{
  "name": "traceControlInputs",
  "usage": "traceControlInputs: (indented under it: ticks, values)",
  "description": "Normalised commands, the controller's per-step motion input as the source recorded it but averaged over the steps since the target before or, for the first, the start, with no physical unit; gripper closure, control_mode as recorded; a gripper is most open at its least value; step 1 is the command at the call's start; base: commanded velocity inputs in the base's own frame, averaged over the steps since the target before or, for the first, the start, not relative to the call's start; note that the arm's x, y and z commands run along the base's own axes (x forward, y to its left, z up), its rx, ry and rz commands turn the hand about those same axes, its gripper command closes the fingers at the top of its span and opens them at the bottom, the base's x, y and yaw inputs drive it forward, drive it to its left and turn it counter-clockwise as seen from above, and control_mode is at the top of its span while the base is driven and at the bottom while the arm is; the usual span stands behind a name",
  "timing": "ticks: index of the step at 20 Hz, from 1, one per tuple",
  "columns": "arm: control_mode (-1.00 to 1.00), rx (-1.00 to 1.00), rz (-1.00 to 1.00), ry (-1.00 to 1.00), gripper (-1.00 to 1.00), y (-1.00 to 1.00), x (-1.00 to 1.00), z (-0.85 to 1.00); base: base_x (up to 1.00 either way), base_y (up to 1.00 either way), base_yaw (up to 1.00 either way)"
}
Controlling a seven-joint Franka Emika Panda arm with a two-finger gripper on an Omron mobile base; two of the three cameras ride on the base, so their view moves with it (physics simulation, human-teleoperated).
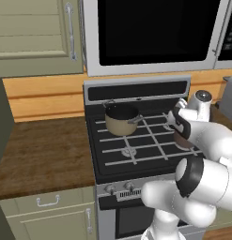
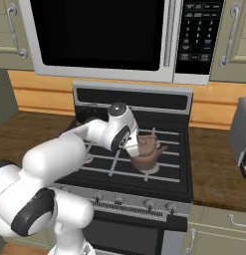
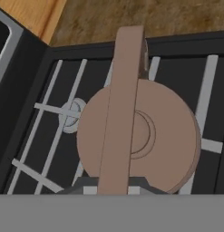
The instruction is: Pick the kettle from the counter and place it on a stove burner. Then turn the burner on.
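Saucepan: tan metal saucepan [image 1: 121, 119], dark inside, on rear-left grate.
Kettle: squat copper-brown kettle [image 2: 146, 152] over front-right grey burner ring [image 2: 153, 170].
Pincer: pincer [image 2: 135, 148] clamped on kettle's handle.
Tabletop: dark wood-grain tabletop [image 1: 42, 152] flanks black cooktop [image 1: 136, 140].

I see a microwave [image 2: 94, 37] with a dark door mounted above the range, its keypad panel [image 2: 198, 35] on the right. Pale green upper cabinets [image 1: 35, 35] with metal handles flank it. Orange wood-plank backsplash [image 1: 42, 96] runs along the wall behind. Lower pale green drawer fronts [image 1: 47, 201] sit below. A grey appliance [image 2: 241, 134] stands at far right, cut off by the frame.
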Motion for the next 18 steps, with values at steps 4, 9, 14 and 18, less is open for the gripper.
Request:
traceControlInputs:
  ticks: [4,9,14,18]
  values:
    - [-1.00,-0.01,0.01,0.00,1.00,-0.24,0.04,-0.03,0.00,0.00,0.00]
    - [-1.00,0.00,0.03,0.00,1.00,-0.33,0.07,-0.06,0.00,0.00,0.00]
    - [-1.00,0.00,0.00,0.00,1.00,0.00,0.00,0.00,0.00,0.00,0.00]
    - [-1.00,0.00,0.00,0.00,1.00,0.04,0.00,-0.12,0.00,0.00,0.00]
